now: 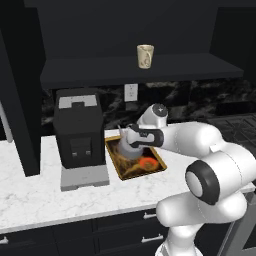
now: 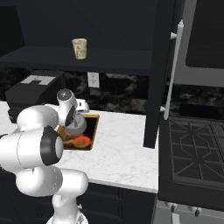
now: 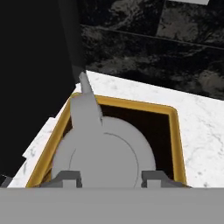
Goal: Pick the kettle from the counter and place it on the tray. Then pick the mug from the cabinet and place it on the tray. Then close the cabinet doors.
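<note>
Left base view: mug (image 1: 145,55) on the cabinet (image 1: 125,30) shelf, upper centre. Tray (image 1: 157,156) on the counter (image 1: 45,192), mid-frame, just right of the black coffee machine (image 1: 79,129). Kettle (image 1: 131,150) over the tray, the gripper (image 1: 128,138) on top of it (grip hidden by the wrist).

Right base view: mug (image 2: 79,48) upper left; kettle (image 2: 76,124) over the tray (image 2: 89,131), left of centre; open door (image 2: 164,65) at right, beside a stove (image 2: 194,148).

Hand view: kettle (image 3: 105,151) at lower centre inside the tray (image 3: 127,105) rim, fingertips (image 3: 68,178) set wide on either side of its body; whether they press on it cannot be told.
</note>
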